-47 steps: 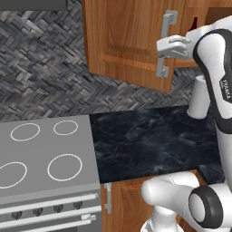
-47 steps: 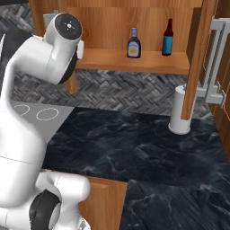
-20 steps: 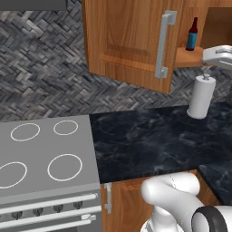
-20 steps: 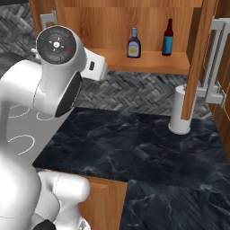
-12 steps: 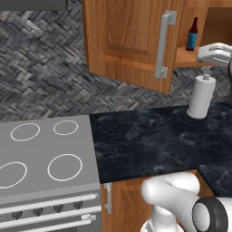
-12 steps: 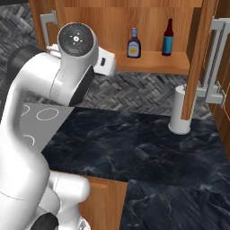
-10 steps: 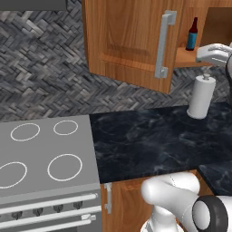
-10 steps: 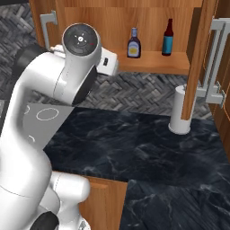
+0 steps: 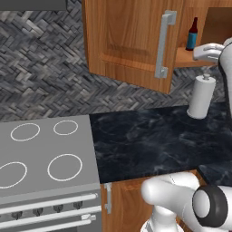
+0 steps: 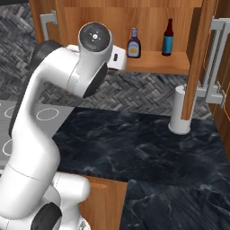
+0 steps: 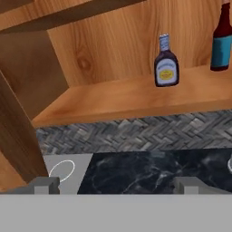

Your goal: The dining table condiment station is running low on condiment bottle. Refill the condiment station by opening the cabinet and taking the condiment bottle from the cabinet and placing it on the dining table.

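You see the cabinet (image 10: 148,27) with both doors swung open. In the left base view its left door (image 9: 131,41) faces you with a long silver bar handle (image 9: 164,44); in the right base view the right door (image 10: 197,58) stands edge-on in front of the paper towel roll (image 10: 179,110).

On the cabinet's wooden shelf (image 11: 136,97) stand two bottles, set apart from one another. The condiment bottle (image 11: 166,62), squat and dark with a yellow label and a pale cap, stands upright near the middle of the shelf. The taller dark bottle (image 11: 222,38) with a blue label stands further to the right in the hand view. In the right base view you find the same pair, condiment bottle (image 10: 133,43) left of the blue-labelled bottle (image 10: 168,37).

The hand (image 10: 117,57) hangs in front of the shelf's left part, short of the condiment bottle and touching neither bottle. In the hand view the two finger tips (image 11: 44,185) rise at the bottom, spread wide with only air between them: the jaws are open and hold nothing.

Below the cabinet runs the herringbone backsplash (image 9: 45,72). The black marble counter (image 10: 134,152) carries the paper towel roll (image 9: 201,97), upright near the wall. The grey stove top (image 9: 41,154) with white rings adjoins the counter's left end.
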{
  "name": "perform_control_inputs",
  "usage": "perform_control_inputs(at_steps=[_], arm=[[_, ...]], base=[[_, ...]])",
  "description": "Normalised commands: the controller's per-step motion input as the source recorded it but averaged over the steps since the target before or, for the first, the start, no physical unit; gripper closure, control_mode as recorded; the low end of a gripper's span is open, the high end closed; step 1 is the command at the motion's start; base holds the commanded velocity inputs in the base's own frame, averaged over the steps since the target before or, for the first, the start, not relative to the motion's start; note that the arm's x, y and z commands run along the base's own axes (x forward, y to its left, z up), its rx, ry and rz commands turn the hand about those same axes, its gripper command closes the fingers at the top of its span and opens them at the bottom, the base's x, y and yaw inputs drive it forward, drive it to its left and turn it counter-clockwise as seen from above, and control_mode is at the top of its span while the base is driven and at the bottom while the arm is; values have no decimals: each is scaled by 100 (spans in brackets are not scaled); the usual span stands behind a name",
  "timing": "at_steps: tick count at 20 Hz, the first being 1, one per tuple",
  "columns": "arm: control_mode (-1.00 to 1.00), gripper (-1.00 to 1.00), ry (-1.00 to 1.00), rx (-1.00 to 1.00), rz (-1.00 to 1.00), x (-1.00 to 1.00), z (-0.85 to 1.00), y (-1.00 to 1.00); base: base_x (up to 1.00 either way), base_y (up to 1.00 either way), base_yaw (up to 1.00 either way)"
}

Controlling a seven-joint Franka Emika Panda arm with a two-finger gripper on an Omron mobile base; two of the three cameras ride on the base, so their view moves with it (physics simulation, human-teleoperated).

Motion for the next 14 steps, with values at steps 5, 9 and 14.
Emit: perform_control_inputs(at_steps=[5, 9, 14], arm=[[-100, -100, 0, -7, 6, 59, 0, -10], [-100, -100, 1, -1, 7, 60, 0, -18], [-100, -100, 1, 0, 6, 52, 0, -25]], base=[[0, 0, 0], [0, 0, 0], [0, 0, 0]])
